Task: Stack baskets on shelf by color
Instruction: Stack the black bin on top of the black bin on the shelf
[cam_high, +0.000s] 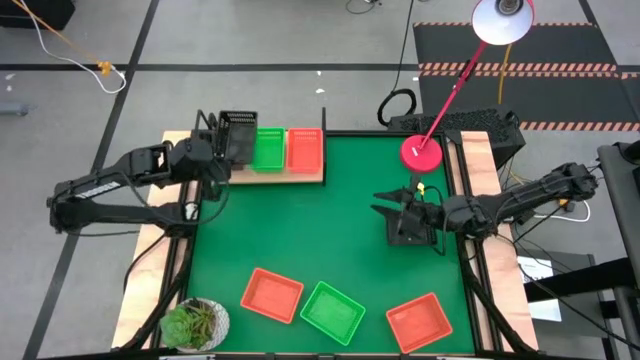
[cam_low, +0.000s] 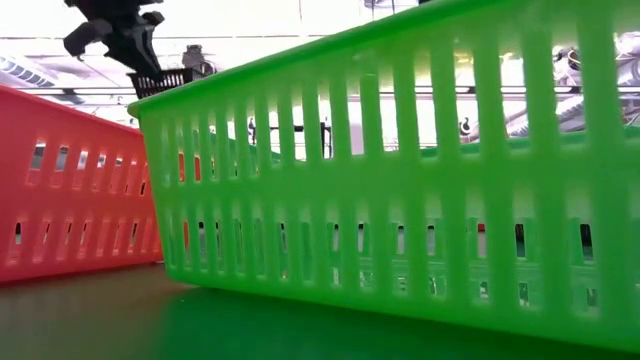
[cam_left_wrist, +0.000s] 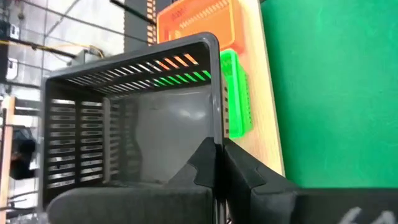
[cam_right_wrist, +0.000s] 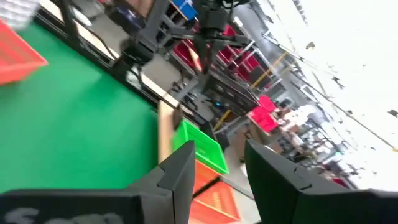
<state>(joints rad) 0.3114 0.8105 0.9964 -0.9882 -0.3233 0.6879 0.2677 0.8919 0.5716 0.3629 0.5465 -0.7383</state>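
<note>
My left gripper (cam_high: 222, 158) is shut on a black basket (cam_high: 238, 135), which it carries above the left end of the light-wood shelf (cam_high: 285, 176). A green basket (cam_high: 268, 148) and a red basket (cam_high: 305, 148) rest on the shelf side by side on their bases. On the green mat near the front edge lie a red basket (cam_high: 272, 295), a green basket (cam_high: 333, 312) and another red basket (cam_high: 420, 322). My right gripper (cam_high: 385, 206) hangs open over the mat's right side, with nothing between its fingers (cam_right_wrist: 180, 171). My left gripper pinches one side wall of the black basket at its rim (cam_left_wrist: 217, 140), one finger inside the basket and one outside. It comes from the table's left, slanting downward. The basket is lifted clear of the shelf and tilted, its open side facing the wrist.
A round red lamp base (cam_high: 422, 153) stands at the mat's far right, its stem leaning away past the table's far edge. A potted plant (cam_high: 195, 325) sits at the near left corner. The middle of the green mat (cam_high: 300, 230) is bare.
</note>
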